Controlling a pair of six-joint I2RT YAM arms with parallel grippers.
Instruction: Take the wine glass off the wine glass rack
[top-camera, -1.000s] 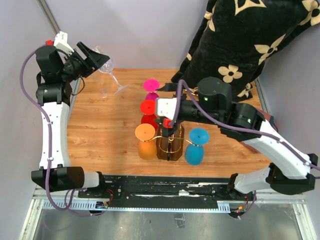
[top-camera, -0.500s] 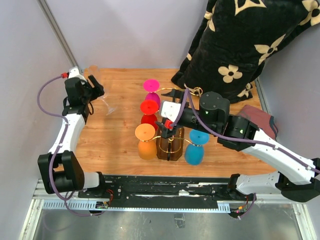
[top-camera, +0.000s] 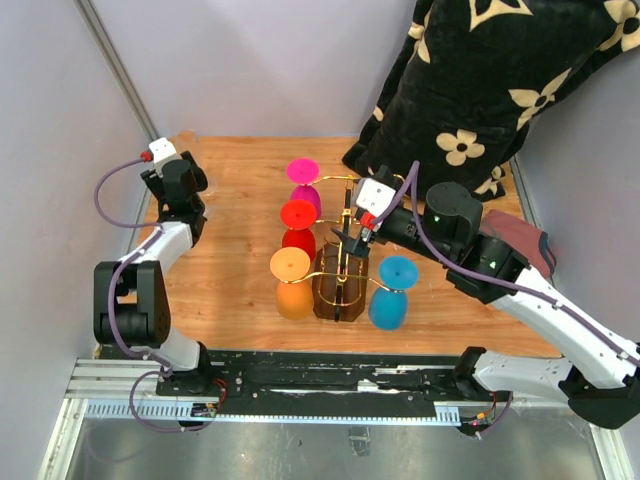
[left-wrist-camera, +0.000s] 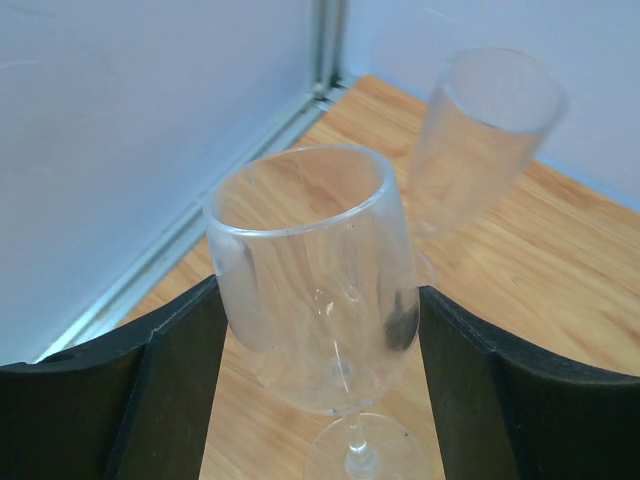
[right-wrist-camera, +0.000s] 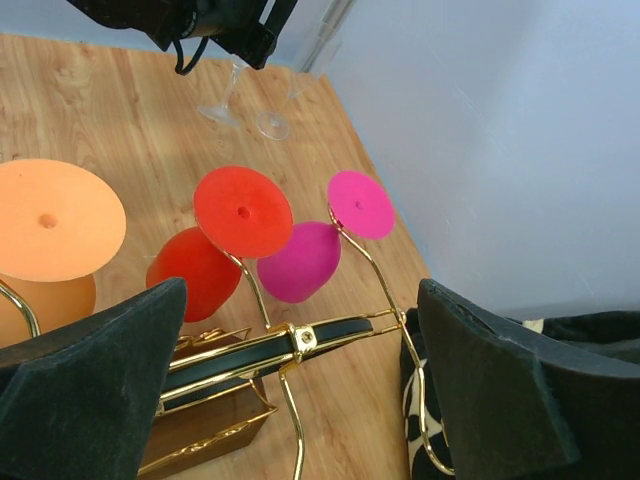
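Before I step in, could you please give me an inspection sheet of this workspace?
Surface: wooden table, no spill seen.
Job's things: gold wine glass rack at centre; pink glass, red glass, orange glass and blue glass hang upside down on it; clear wine glass stands upright far left.
Clutter: second clear glass behind it.
Hands: left hand brackets the clear wine glass, grip unclear; right hand open over the rack's top.
Cables: purple cable along each arm.
Surroundings: black flowered blanket far right; grey walls.

Rack (top-camera: 340, 285) at centre; wine glass (left-wrist-camera: 318, 285) far-left, second glass (left-wrist-camera: 478, 140) behind
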